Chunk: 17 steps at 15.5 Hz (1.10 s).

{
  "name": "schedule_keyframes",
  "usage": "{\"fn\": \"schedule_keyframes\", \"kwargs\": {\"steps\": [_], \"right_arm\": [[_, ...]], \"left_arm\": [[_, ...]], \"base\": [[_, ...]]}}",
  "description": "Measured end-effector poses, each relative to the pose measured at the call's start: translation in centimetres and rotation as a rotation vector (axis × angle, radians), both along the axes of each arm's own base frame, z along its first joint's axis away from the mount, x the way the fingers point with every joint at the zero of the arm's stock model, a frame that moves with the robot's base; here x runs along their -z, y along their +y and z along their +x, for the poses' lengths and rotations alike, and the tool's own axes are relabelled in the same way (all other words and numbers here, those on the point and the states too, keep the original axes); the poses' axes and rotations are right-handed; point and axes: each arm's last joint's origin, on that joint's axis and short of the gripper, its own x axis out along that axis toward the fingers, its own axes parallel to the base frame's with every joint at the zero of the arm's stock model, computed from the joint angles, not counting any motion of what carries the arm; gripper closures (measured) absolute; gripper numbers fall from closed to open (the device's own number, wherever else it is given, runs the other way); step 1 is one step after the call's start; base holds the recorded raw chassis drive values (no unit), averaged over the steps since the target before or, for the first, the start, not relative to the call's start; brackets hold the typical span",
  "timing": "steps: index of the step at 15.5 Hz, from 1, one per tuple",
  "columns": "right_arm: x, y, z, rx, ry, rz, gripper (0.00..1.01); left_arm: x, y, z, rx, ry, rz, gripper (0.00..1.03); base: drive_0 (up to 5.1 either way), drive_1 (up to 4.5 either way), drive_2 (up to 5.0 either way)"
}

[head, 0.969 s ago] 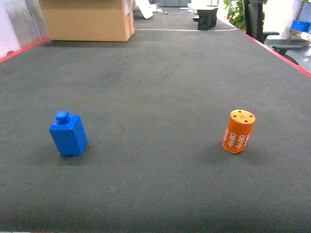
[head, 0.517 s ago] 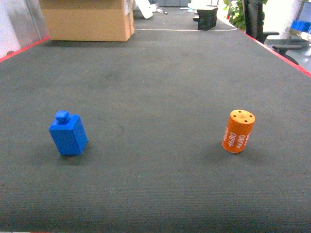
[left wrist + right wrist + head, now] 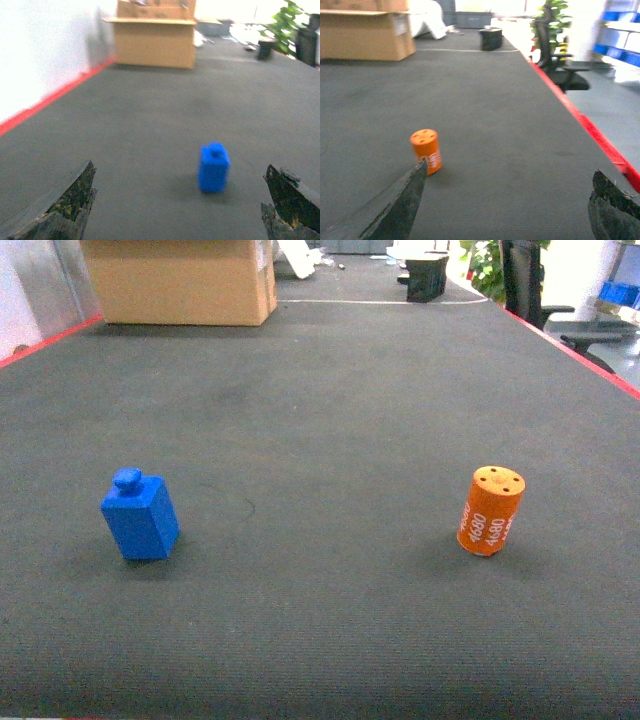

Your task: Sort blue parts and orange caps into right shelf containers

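Observation:
A blue part [image 3: 140,517], a block with a round knob on top, stands on the dark carpeted table at the left. An orange cap [image 3: 491,511], a cylinder with white print, stands upright at the right. Neither gripper shows in the head view. In the left wrist view my left gripper [image 3: 179,166] is open, and the blue part [image 3: 214,167] stands ahead, just right of its centre line. In the right wrist view my right gripper [image 3: 510,167] is open, and the orange cap [image 3: 426,151] stands just beyond its left fingertip. Blurred blue shelf containers [image 3: 619,30] sit far right.
A brown cardboard box [image 3: 180,280] stands at the table's far left. A black object [image 3: 427,276] sits at the far end. A red edge strip [image 3: 585,127] borders the table on the right, with an office chair [image 3: 567,75] and a plant [image 3: 551,20] beyond it.

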Motion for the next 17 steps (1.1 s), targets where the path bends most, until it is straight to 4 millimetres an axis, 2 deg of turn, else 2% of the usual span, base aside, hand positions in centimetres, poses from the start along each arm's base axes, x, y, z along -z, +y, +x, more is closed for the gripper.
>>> {"fn": "schedule_keyframes", "kwargs": {"steps": [1, 3, 5, 6, 7, 8, 9, 11, 12, 14, 17], "right_arm": [[-0.3, 0.3, 0.4, 0.087, -0.019, 0.005, 0.03], [-0.7, 2.0, 2.6, 0.106, -0.006, 0.006, 0.03], [-2.7, 3.1, 6.7, 0.047, -0.042, 0.046, 0.03], [-3.7, 3.9, 9.4, 0.016, -0.067, 0.065, 0.03], [-2.8, 5.3, 13.1, -0.017, 0.009, 0.067, 0.03], [-0.7, 6.3, 15.1, -0.036, 0.115, 0.056, 0.03], [0.5, 6.8, 16.3, -0.043, 0.172, 0.06, 0.03], [0.9, 7.3, 17.7, -0.043, 0.193, 0.074, 0.03], [1.5, 7.5, 18.4, -0.041, 0.207, 0.084, 0.03], [3.3, 8.0, 18.6, -0.046, 0.265, 0.094, 0.03], [5.2, 8.7, 18.6, -0.069, 0.318, 0.081, 0.03]], "left_arm": [[-0.8, -0.8, 0.8, -0.121, -0.021, 0.011, 0.05], [-1.4, -1.1, 3.6, -0.289, 0.01, 0.042, 0.05], [-3.9, -1.9, 8.5, -0.226, -0.04, 0.032, 0.05], [-4.2, -2.5, 11.2, -0.18, -0.022, 0.037, 0.05], [-2.8, -2.9, 14.4, -0.158, 0.065, 0.053, 0.05], [-1.7, -3.3, 16.3, -0.155, 0.122, 0.063, 0.05], [-1.0, -3.6, 17.5, -0.147, 0.149, 0.055, 0.05], [-0.1, -4.0, 18.6, -0.137, 0.163, 0.048, 0.05], [1.1, -4.3, 19.3, -0.127, 0.19, 0.039, 0.05], [4.3, -5.0, 19.8, -0.11, 0.262, 0.027, 0.05], [6.3, -5.8, 20.0, -0.089, 0.315, 0.026, 0.05]], "base": [[0.0, 0.0, 0.0], [0.0, 0.0, 0.0], [0.0, 0.0, 0.0], [0.0, 0.0, 0.0], [0.0, 0.0, 0.0], [0.0, 0.0, 0.0], [0.0, 0.0, 0.0], [0.0, 0.0, 0.0], [0.0, 0.0, 0.0], [0.0, 0.0, 0.0], [0.0, 0.0, 0.0]]}}
